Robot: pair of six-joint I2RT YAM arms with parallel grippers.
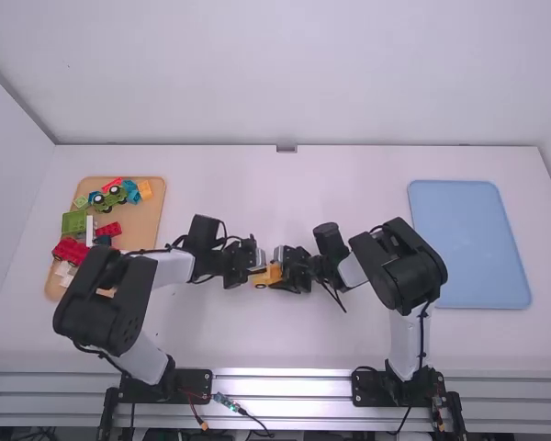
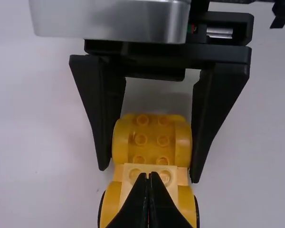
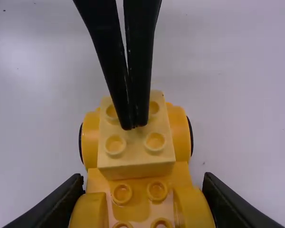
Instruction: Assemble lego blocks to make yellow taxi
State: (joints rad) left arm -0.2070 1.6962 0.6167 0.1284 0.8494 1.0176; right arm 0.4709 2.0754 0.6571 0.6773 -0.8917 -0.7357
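In the high view, my left gripper (image 1: pixel 251 262) and right gripper (image 1: pixel 283 268) meet at the yellow car (image 1: pixel 262 279) near the table's middle. My right gripper (image 3: pixel 142 202) is shut on the fenders of the yellow car (image 3: pixel 183 178), one finger on each side. On the car's other end sits a pale yellow block (image 3: pixel 133 156) with studs up. My left gripper (image 2: pixel 149 176) is shut with nothing between its fingers, its tips at the top of the pale yellow block (image 2: pixel 173 177). Whether those tips touch it, I cannot tell.
At the far left, a tan tray (image 1: pixel 153 216) holds a green car (image 1: pixel 109 198), a red vehicle (image 1: pixel 70 250) and several loose blocks; the left arm partly covers it. A blue tray (image 1: pixel 468 243) lies on the right, beyond the right arm.
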